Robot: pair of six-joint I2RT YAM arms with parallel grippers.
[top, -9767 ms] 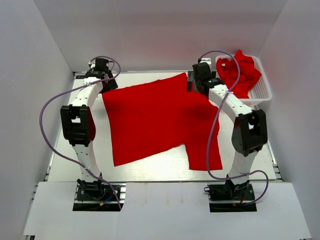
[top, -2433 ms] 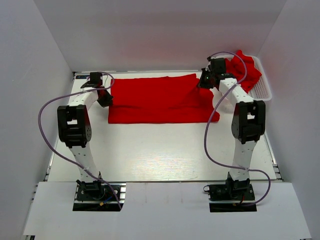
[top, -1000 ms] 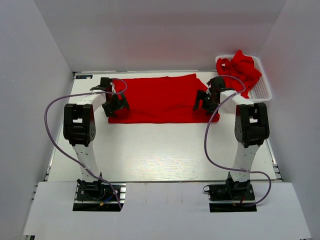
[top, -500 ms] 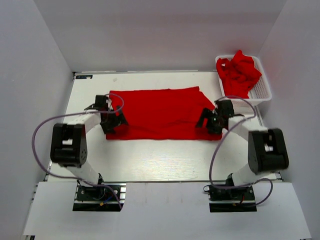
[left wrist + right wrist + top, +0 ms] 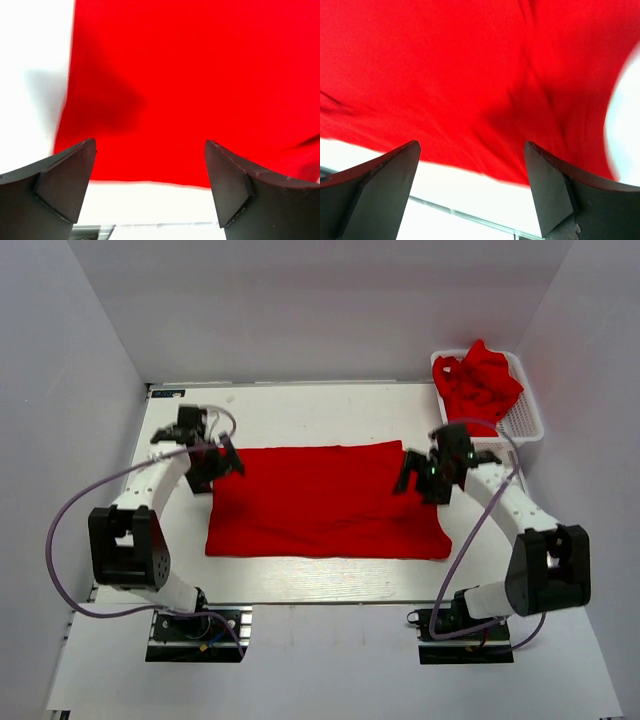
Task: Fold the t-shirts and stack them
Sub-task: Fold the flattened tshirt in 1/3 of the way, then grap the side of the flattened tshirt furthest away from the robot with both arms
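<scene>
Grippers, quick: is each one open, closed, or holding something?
Left gripper: open, holding nothing.
Right gripper: open, holding nothing, over the red t-shirt.

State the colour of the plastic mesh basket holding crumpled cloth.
White: the plastic mesh basket, clearest in top external view.

folded t-shirt (image 5: 325, 502) | red, flat rectangle, centre | other t-shirts (image 5: 480, 380) | red, crumpled in basket (image 5: 527, 415)

No readable text, label, brand, number or sign anywhere.
</scene>
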